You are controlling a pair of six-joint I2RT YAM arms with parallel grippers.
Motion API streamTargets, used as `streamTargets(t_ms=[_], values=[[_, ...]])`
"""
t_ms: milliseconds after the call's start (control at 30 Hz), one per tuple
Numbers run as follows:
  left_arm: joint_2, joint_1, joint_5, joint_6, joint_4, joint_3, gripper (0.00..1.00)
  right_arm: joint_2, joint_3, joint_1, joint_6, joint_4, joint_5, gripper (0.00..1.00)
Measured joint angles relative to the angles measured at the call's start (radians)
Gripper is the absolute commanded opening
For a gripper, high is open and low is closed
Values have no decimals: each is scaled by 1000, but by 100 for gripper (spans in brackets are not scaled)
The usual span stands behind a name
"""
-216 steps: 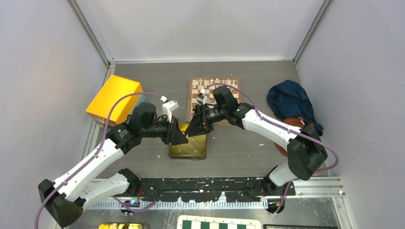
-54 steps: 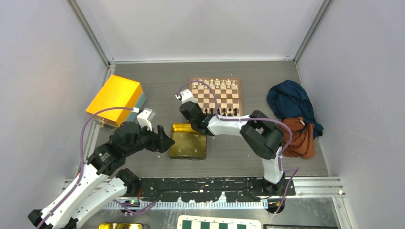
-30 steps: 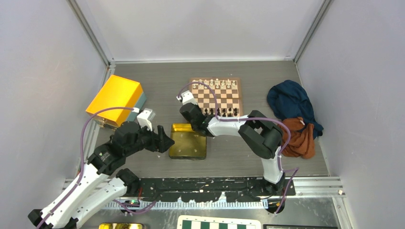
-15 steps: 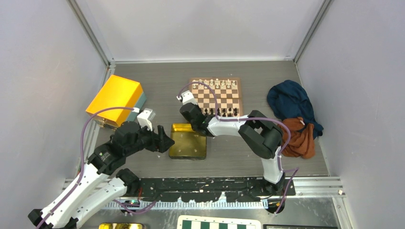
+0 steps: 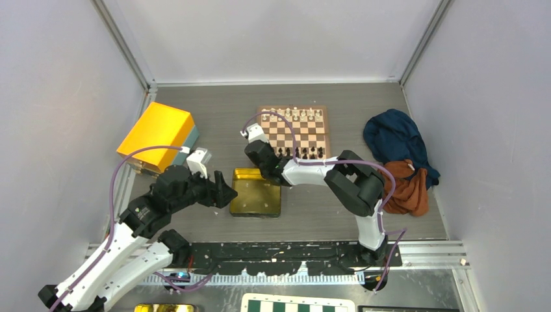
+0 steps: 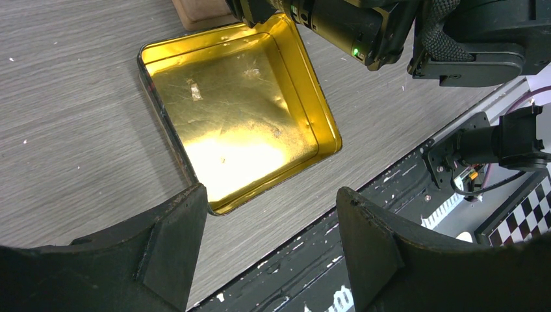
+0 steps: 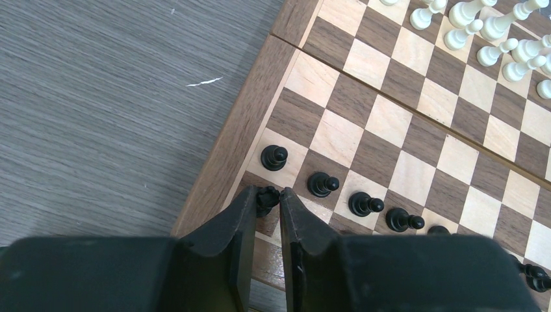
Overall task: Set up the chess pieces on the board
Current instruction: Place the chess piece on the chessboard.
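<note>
The board [image 5: 305, 135] lies at the back middle of the table. Cream-white chess pieces [image 7: 494, 32] fill its far rows, and black pawns [image 7: 364, 203] stand along a near row. My right gripper [image 7: 267, 193] is at the board's near left corner [image 5: 262, 156], by the rim [image 7: 221, 175]. It is shut on the head of a black chess piece [image 7: 266, 200] that stands upright on the corner square. My left gripper [image 6: 271, 192] hangs open and empty over the table by the left edge of a gold tin [image 6: 240, 123].
The gold tin [image 5: 256, 195] looks empty. An orange box [image 5: 156, 133] sits at the left. Blue cloth [image 5: 393, 140] and rust cloth [image 5: 406, 192] lie at the right. A black rail [image 5: 292, 250] runs along the near edge, with a green-and-white checkered board [image 5: 295, 304] beyond it.
Seven seconds ago both grippers met over the tin. The right one has since gone to the board's near left corner and the left one drew back. Nothing visible moved over the last second.
</note>
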Motion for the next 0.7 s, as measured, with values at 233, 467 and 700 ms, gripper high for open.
streamTargets(t_ms=[233, 467, 700], values=[[0, 0, 0, 0, 0, 0, 74, 0, 0, 0, 0, 0, 0, 27], [-1, 0, 0, 0, 0, 0, 74, 0, 0, 7, 0, 0, 0, 27], [-8, 0, 0, -1, 0, 0, 74, 0, 0, 14, -1, 0, 0, 28]])
